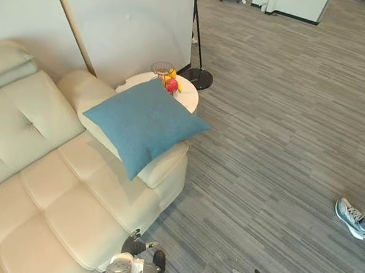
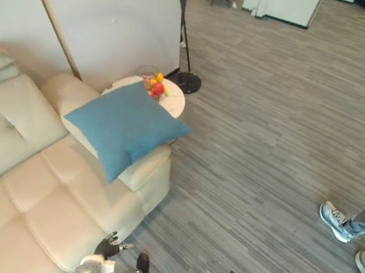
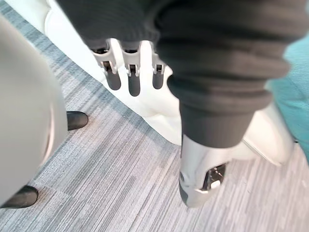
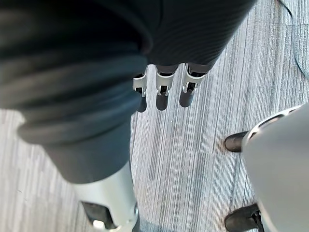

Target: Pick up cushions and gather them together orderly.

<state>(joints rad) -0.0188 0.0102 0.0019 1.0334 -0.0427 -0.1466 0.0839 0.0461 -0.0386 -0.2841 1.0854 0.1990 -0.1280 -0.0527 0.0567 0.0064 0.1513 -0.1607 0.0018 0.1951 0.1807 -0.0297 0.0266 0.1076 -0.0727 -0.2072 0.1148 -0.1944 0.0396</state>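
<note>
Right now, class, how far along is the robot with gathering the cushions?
Done: nothing yet; the blue cushion lies askew across the cream sofa's armrest, beside the round side table. In hand: nothing; the left hand and right hand hang open, low above the grey floor. Left: reach the cushion, lift it and set it neatly on the sofa.

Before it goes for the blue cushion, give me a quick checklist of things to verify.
Blue cushion in view, lying on the sofa armrest: ok.
Left hand empty, fingers straight: ok.
Right hand empty, fingers straight: ok.
Hands within reach of the cushion: not ok, both hang low, well short of it.
Person's shoes apart from the path to the cushion: ok.
Where other cushions lie: cannot tell.
</note>
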